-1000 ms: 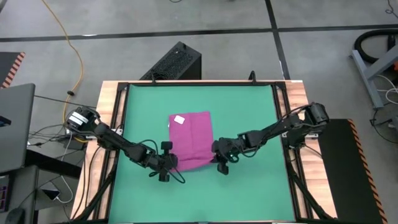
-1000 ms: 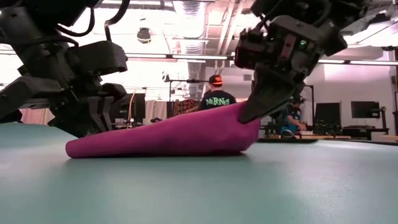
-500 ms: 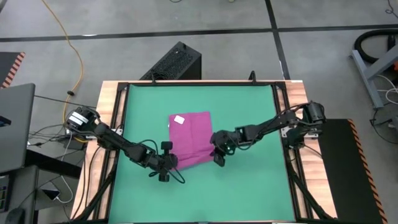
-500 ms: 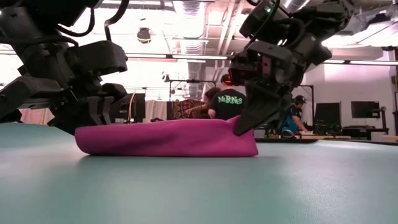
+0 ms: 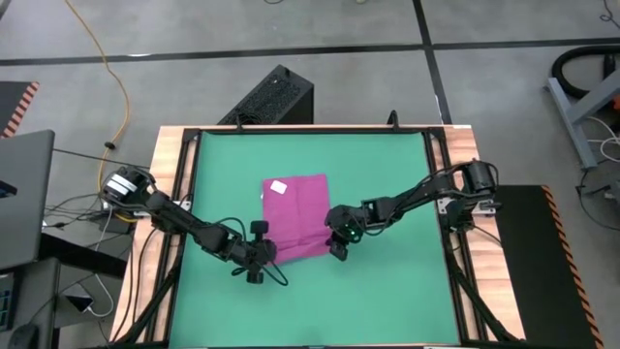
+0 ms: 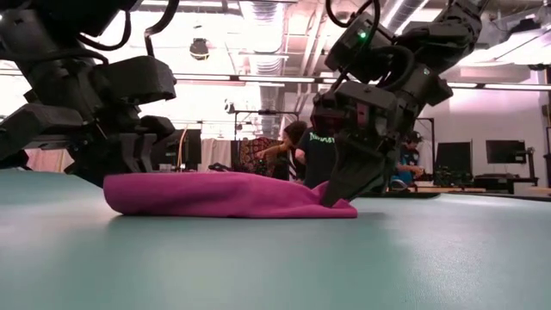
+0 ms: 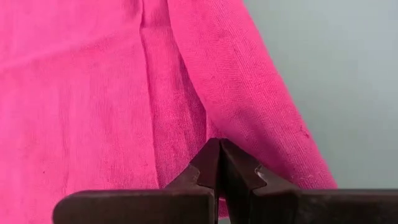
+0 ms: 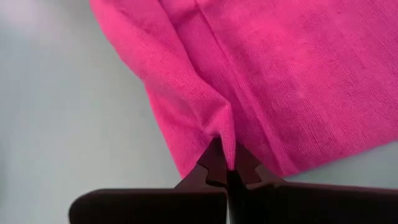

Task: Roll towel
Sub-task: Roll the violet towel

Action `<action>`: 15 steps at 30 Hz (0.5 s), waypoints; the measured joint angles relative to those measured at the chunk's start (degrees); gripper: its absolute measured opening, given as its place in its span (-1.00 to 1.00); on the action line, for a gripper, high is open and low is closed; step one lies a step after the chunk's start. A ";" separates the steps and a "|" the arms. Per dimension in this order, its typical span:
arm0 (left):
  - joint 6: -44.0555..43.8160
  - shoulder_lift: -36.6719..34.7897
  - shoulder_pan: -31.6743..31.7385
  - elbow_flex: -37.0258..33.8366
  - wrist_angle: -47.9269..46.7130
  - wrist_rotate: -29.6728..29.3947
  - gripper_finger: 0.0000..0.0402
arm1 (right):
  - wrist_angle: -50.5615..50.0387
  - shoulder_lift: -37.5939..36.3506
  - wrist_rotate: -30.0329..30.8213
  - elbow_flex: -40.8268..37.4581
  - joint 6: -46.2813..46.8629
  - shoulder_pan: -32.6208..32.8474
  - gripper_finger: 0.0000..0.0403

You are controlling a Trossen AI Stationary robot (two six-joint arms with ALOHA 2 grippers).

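Observation:
The magenta-pink towel (image 5: pixel 298 215) lies on the green mat (image 5: pixel 387 174), its white tag (image 5: pixel 279 186) at the far left corner. Its near edge is turned over into a low fold (image 6: pixel 224 195) that rests on the mat. My left gripper (image 5: pixel 263 254) is shut at the towel's near left end and also shows in the low view (image 6: pixel 129 164). My right gripper (image 5: pixel 334 242) is shut at the near right end and also shows in the low view (image 6: pixel 340 185). My left gripper pinches the towel's turned-over near edge (image 7: pixel 214 134) at its left end between its two shut fingers. The fingers come low, from the table's near left. The cloth lies on the mat there. My right gripper pinches a raised ridge of cloth (image 8: pixel 225 124) at the towel's near right corner between its two shut fingers. The fingers slant down from the table's right side. The corner (image 6: pixel 344 209) lies on the mat under the fingers.
A black frame (image 5: pixel 174 194) borders the mat on all sides. There is bare mat to the left, right and far side of the towel. A black box (image 5: pixel 276 97) stands on the floor beyond the far edge. People (image 6: pixel 314 151) show in the room behind.
My right gripper has gone down and toward the table's left and far side with the towel's near right corner. That corner, lifted clear a second ago, now lies on the mat, and the near edge has flattened into a low fold.

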 joint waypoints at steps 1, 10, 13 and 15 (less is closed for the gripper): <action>-0.19 -0.20 -0.09 0.08 -0.41 -0.04 -1.00 | -0.18 0.16 0.00 0.00 0.00 0.00 -0.98; -2.00 -7.49 -3.11 7.96 -18.62 -7.32 -1.00 | -0.81 0.31 0.20 -0.02 -0.89 0.04 -0.98; -2.51 -9.68 -5.25 9.63 -18.76 -9.10 -1.00 | -0.86 0.33 0.20 -0.04 -0.92 0.04 -0.98; -0.58 -10.18 -7.14 10.13 -15.57 -9.37 -1.00 | -0.87 0.35 0.20 -0.04 -0.94 0.04 -0.98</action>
